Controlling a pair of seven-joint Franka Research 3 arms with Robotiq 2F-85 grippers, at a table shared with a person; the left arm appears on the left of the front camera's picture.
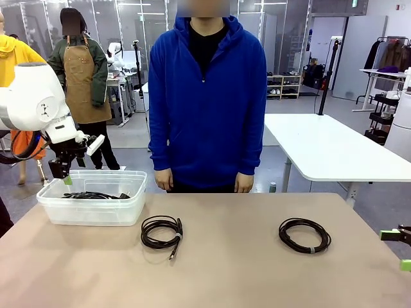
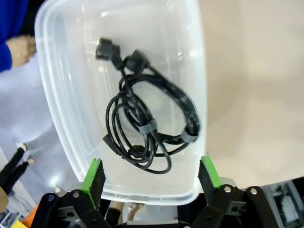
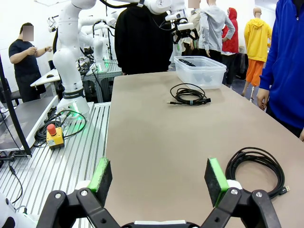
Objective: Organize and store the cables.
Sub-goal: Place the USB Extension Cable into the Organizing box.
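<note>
the open, empty right tool [image 3: 159, 175] hangs near a coiled thin black cable [image 3: 256, 167] on the tan worktop [image 3: 152, 118], probably its next pickup. a second coil [image 1: 160, 232] lies beyond. the open left tool [image 2: 151, 175] hovers over a clear plastic tub [image 2: 61, 95] storing two more cables [image 2: 148, 127].

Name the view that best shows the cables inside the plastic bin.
Left wrist view: it looks straight down into the bin, showing the coiled cables whole, plugs included. The front view shows dark strands through the bin's wall; the right wrist view, a dark shape far off.
</note>
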